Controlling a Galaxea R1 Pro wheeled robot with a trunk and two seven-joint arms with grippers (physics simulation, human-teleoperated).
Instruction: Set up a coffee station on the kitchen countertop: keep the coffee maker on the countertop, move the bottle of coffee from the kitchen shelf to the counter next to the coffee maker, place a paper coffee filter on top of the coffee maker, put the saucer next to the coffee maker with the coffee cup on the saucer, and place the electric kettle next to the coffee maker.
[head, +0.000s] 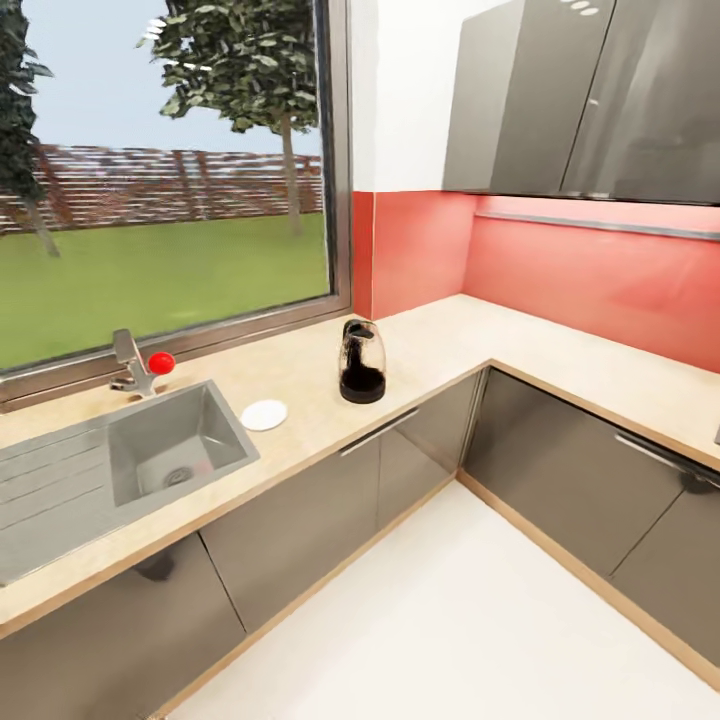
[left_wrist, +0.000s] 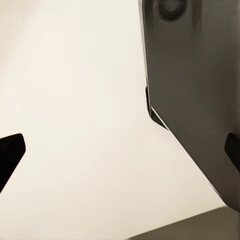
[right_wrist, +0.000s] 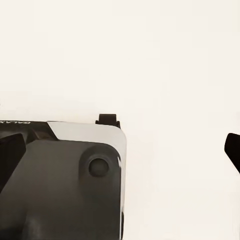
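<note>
Beige speckled countertop (head: 300, 375) bears glass electric kettle, round white saucer (head: 264, 414).

From above, the head camera faces an L-shaped countertop (head: 440, 345) corner at some distance, while both wrist cameras point down past their open fingertips at pale floor (left_wrist: 90, 125) and the robot's grey base (right_wrist: 65, 190).

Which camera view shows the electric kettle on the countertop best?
The head view shows it best: the electric kettle stands upright on the beige countertop near the corner, right of the white saucer and the sink. The two wrist views look down at pale floor and parts of the robot's own body, giving nothing of it.
</note>
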